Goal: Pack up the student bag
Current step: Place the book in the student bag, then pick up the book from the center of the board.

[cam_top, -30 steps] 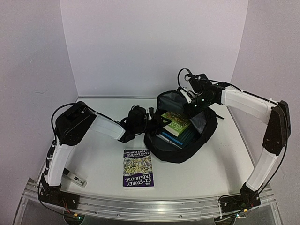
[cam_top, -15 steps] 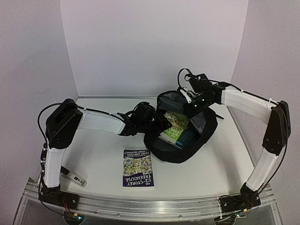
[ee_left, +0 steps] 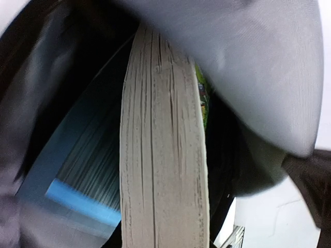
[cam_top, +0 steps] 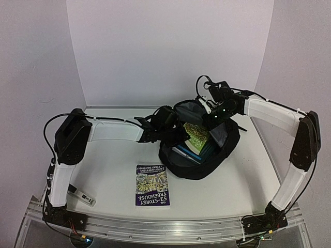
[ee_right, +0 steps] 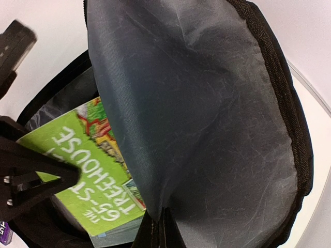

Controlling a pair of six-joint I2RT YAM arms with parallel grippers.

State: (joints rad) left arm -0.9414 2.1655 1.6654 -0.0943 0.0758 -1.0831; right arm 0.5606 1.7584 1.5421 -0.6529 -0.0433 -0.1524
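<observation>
The black student bag (cam_top: 202,155) lies open in the middle of the table. My right gripper (cam_top: 211,111) is shut on its grey-lined flap (ee_right: 207,103) and holds it up, fingers (ee_right: 155,235) pinched together on the lining. My left gripper (cam_top: 171,129) is at the bag's left rim, shut on a green book (cam_top: 196,135) that stands tilted inside the opening. The left wrist view shows that book's page edge (ee_left: 163,155) running down the middle, with a blue book (ee_left: 77,160) beside it in the bag. The green cover (ee_right: 88,155) shows under the flap.
A purple Treehouse book (cam_top: 152,185) lies flat on the table in front of the bag. A small white object (cam_top: 83,197) lies near the left arm's base. White walls close the back and sides.
My left arm has stretched right, carrying the green book further into the bag's opening and tipping it more upright. The right arm and the flap have not moved.
</observation>
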